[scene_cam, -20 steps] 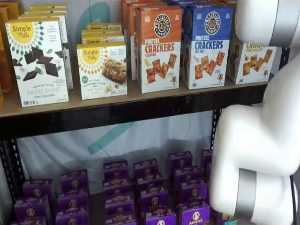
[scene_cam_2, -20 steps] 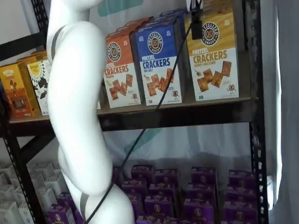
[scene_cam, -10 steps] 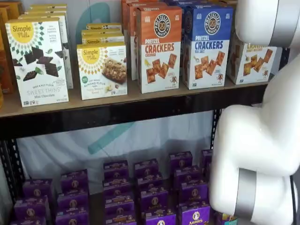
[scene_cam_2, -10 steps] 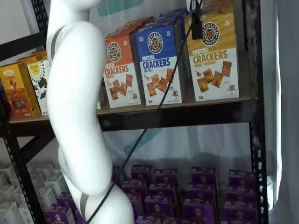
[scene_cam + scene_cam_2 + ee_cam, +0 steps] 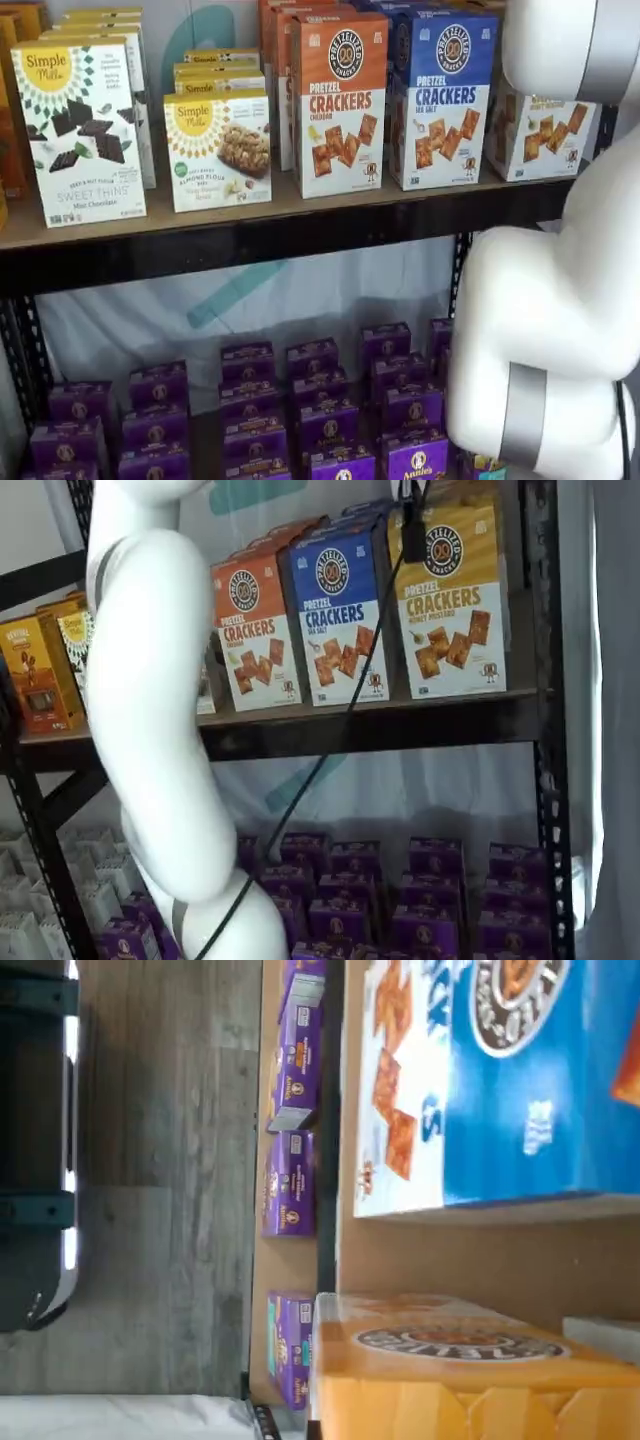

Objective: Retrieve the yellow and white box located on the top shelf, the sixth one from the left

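The yellow and white box (image 5: pixel 450 600) stands at the right end of the top shelf (image 5: pixel 380 705), beside a blue Pretzel Crackers box (image 5: pixel 335 610). In a shelf view the arm hides most of it (image 5: pixel 545 135). The wrist view shows it very close (image 5: pixel 450 1360), with its round black logo, on the tan shelf board (image 5: pixel 470 1250). My gripper (image 5: pixel 412 530) shows only as a black piece at the top edge of the frame. It is in front of the box's upper left corner, with a cable beside it. No gap between the fingers shows.
An orange Pretzel Crackers box (image 5: pixel 338 100) and white Simple Mills boxes (image 5: pixel 80 130) stand further left on the shelf. Several purple boxes (image 5: pixel 320 400) fill the shelf below. My white arm (image 5: pixel 550 300) stands before the right side. A black upright (image 5: pixel 540 680) borders the yellow box.
My arm's links have shifted a little, leftward in one shelf view and downward in the other. The yellow and white box looks slightly more tilted and further left.
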You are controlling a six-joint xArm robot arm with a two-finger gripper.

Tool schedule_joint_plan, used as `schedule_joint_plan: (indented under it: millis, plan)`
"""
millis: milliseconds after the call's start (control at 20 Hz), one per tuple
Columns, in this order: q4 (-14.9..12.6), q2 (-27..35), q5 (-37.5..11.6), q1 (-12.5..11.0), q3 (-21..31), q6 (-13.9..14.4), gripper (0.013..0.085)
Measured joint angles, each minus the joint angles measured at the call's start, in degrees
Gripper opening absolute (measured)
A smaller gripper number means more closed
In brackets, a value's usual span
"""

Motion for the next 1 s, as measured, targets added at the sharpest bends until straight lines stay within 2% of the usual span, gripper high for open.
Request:
schedule_joint_plan:
  millis: [500, 1000]
  plan:
    - [-0.81, -8.9, 3.59, -1.62, 7.37, -1.53, 0.057]
    - [-1.41, -17.66, 5.83, -0.32, 14.78, -0.22, 0.057]
